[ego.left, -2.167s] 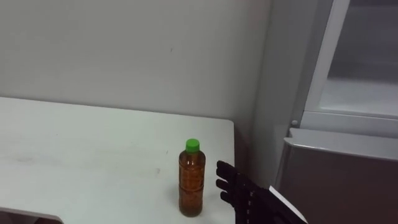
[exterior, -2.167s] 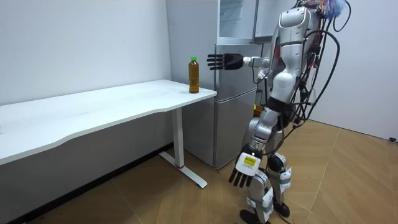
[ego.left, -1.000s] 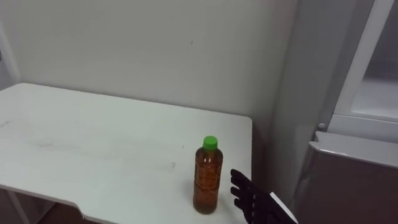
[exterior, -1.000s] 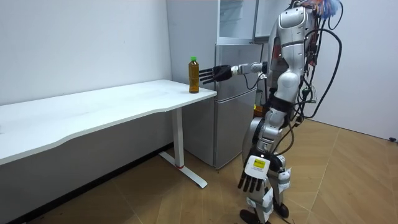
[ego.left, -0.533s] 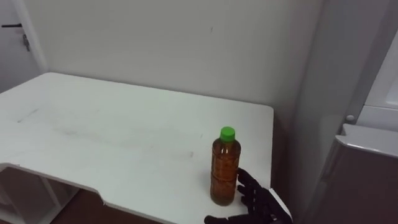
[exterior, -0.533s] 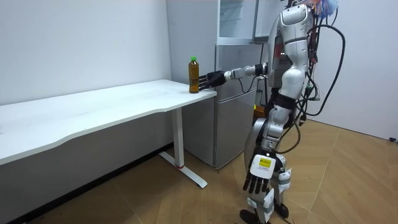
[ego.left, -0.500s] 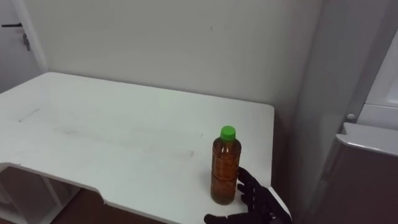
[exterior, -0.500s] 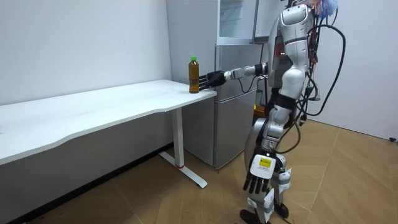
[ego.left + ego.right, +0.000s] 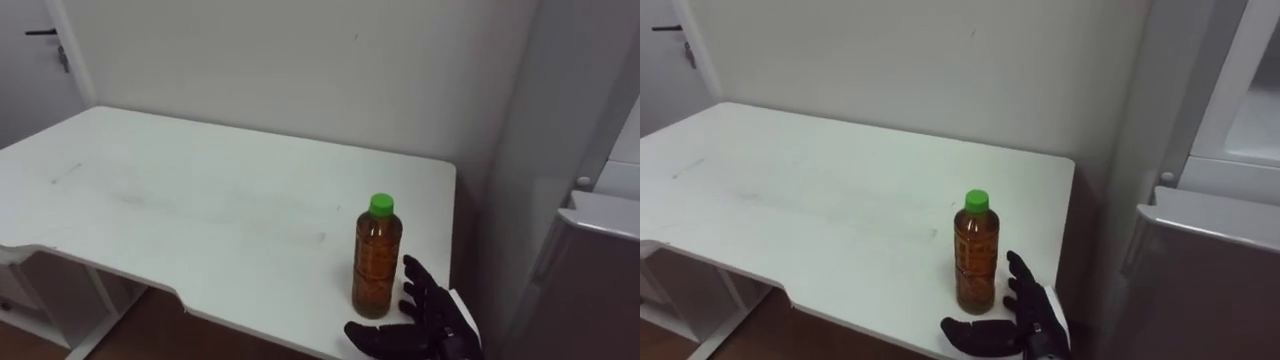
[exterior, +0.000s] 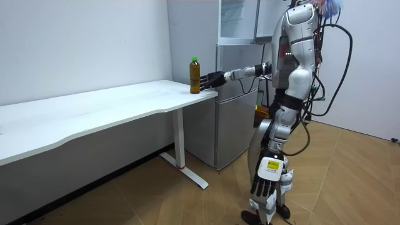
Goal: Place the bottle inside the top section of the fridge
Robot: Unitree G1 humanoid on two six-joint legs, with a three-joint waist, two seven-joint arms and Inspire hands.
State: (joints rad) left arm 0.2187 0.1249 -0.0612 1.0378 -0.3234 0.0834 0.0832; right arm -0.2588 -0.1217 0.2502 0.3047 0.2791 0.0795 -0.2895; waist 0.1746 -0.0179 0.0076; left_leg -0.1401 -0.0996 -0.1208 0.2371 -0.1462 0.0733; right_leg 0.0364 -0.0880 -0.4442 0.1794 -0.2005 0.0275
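Observation:
A clear bottle (image 9: pixel 377 258) of brown drink with a green cap stands upright near the right end of the white table (image 9: pixel 200 210). My right hand (image 9: pixel 425 315) is open just right of the bottle's base, its fingers spread beside it and its thumb reaching out in front of it. No finger is curled round the bottle. In the room view the bottle (image 10: pixel 195 75) stands at the table's corner with my right hand (image 10: pixel 214 78) level with its lower half. My left hand (image 10: pixel 265 178) hangs by my leg, fingers straight.
The grey fridge (image 10: pixel 237 94) stands right beside the table's end; its upper compartment (image 9: pixel 1230 80) is open and pale inside, above the shut lower door (image 9: pixel 590 270). A white wall runs behind the table. The table's front edge curves inward at the left.
My right hand has moved in from the right until it flanks the bottle's base, thumb now out in front. The eye view has shifted left. The bottle has not moved.

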